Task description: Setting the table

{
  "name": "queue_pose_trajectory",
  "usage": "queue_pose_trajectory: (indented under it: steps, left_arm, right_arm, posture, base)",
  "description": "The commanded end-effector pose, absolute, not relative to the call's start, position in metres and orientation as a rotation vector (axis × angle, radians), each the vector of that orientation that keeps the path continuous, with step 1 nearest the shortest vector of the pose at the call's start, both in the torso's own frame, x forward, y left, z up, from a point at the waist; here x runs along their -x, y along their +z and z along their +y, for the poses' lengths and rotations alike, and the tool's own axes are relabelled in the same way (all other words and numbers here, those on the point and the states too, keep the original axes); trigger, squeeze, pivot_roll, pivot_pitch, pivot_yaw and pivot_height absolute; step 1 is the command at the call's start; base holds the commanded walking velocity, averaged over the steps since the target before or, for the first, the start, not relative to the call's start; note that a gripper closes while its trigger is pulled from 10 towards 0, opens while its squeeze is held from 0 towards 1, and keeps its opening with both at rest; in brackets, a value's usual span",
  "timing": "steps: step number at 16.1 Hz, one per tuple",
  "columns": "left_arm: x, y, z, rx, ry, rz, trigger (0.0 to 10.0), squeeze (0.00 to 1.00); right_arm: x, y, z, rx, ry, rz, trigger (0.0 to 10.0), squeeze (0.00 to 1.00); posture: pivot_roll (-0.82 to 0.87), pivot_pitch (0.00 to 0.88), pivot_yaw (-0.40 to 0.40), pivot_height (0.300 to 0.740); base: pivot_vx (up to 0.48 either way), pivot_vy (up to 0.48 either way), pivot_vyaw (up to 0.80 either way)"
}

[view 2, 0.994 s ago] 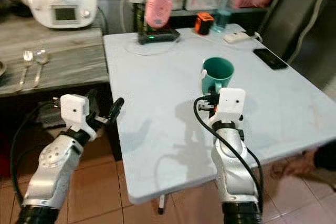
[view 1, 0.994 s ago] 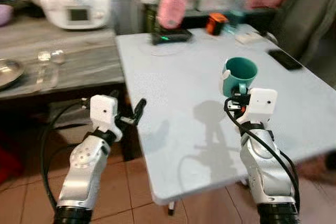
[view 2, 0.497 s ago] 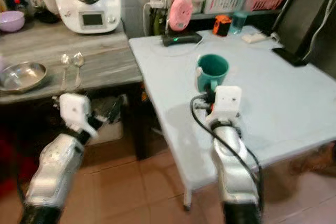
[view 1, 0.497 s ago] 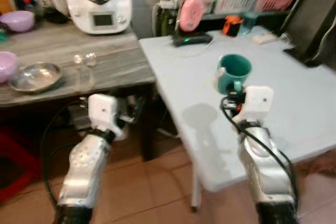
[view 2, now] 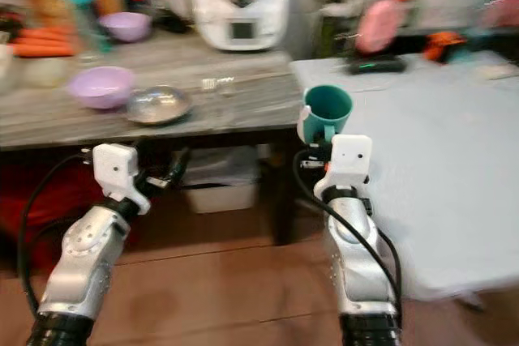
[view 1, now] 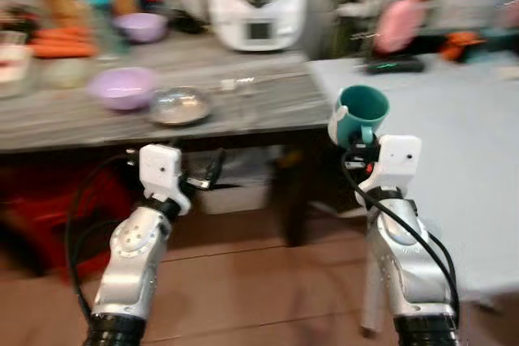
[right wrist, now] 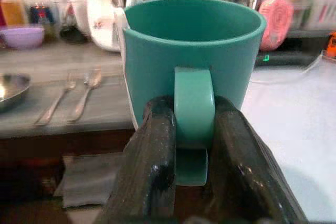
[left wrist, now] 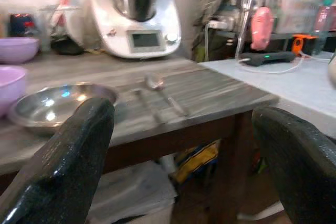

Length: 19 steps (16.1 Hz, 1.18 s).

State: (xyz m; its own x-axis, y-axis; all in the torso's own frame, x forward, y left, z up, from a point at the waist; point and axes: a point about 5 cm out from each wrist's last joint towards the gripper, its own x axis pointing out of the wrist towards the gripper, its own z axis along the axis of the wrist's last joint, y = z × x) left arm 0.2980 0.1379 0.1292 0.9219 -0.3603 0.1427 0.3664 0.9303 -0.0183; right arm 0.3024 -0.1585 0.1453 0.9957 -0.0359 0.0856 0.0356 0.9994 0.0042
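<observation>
Grey wood-grain counter runs along the far side of the room, and beside it stands the pale blue table, both blurred in the head views.

Your right gripper has its two black fingers clamped on the handle of the teal mug, one finger on each side of the loop. You hold the mug upright, mouth up, above the near corner of the table where it meets the counter, touching neither. Straight beyond those fingers, past the mug, you see a fork and a spoon lying side by side on the counter, and further on the white kitchen machine. To one side of the mug, on the table's far edge, a pink round object stands on a dark base.

Your left gripper has its fingers spread wide apart, with nothing between them. It hovers in front of the counter's edge, slightly above the level of the top. Between the fingertips, looking out, you see the same fork and spoon, and near them a shallow steel dish. Just beside the dish stands a purple bowl; a second purple bowl sits further back by the wall. The kitchen machine stands behind the cutlery. Under the counter is a white bin on the brown tiled floor.
</observation>
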Motion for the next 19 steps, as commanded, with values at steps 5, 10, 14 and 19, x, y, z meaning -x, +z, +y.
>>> queue_pose_trajectory:
  steps: [5,10,14,19]
  left_arm:
    - [-0.2997,0.1302,0.1395,0.021,-0.363,-0.135,10.0,0.00]
    - [-0.2989,0.1313,0.1425,-0.006,-0.336,-0.152,10.0,0.00]
    - [-0.2967,0.1317,0.1388,0.013,-0.357,-0.157,10.0,0.00]
    - [-0.2958,0.1321,0.1366,0.020,-0.367,-0.160,10.0,0.00]
  right_arm:
    - [-0.3027,0.1537,-0.1600,-0.014,-0.047,-0.124,10.0,0.00]
    - [-0.3014,0.1536,-0.1601,-0.017,-0.044,-0.127,10.0,0.00]
    - [-0.3005,0.1548,-0.1612,-0.012,-0.044,-0.135,10.0,0.00]
    - [-0.2986,0.1551,-0.1616,-0.009,-0.043,-0.140,10.0,0.00]
  posture:
    - [-0.02,0.000,-0.041,0.740]
    - [-0.02,0.000,-0.039,0.740]
    - [-0.03,0.000,-0.040,0.740]
    - [-0.03,0.000,-0.039,0.740]
  base:
    - [0.000,0.436,0.28]
    - [0.000,0.000,0.00]
    - [0.000,0.000,0.00]
    - [0.156,0.000,0.00]
